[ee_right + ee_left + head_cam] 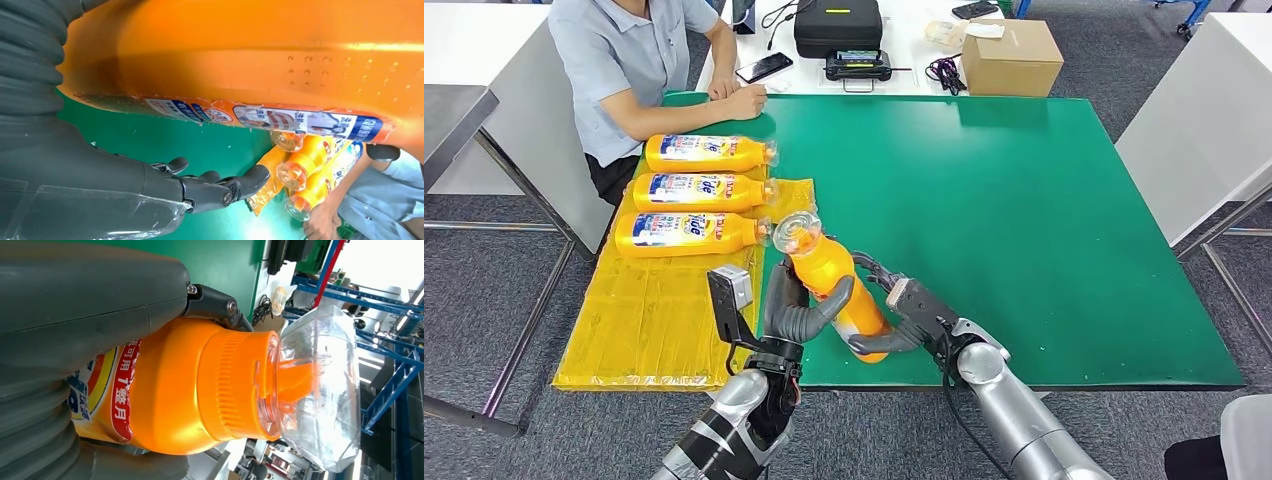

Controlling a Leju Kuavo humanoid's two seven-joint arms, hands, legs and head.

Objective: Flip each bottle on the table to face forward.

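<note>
Both hands are on it: the orange plastic detergent bottle with the clear cap point(832, 283) is tilted up off the green table mat point(1044, 220) near its front edge, cap end raised and pointing away from the robot. The left hand point(796, 312) has its fingers wrapped around the bottle's upper body just below the ribbed orange collar point(227, 385). The right hand point(902, 318) cups the base end; its fingers look partly spread, though I can't quite tell how firmly they bear.

The risk here is a slip. The smooth bottle could roll or twist as one hand lets go and land label-down again, or slide off the near edge.

Three matching orange bottles point(702, 192) lie labels-up on the yellow plastic sheet point(664, 310), beside a seated person's hand point(746, 101). The bottle looks full; through the clear cap I see an orange spout.
</note>
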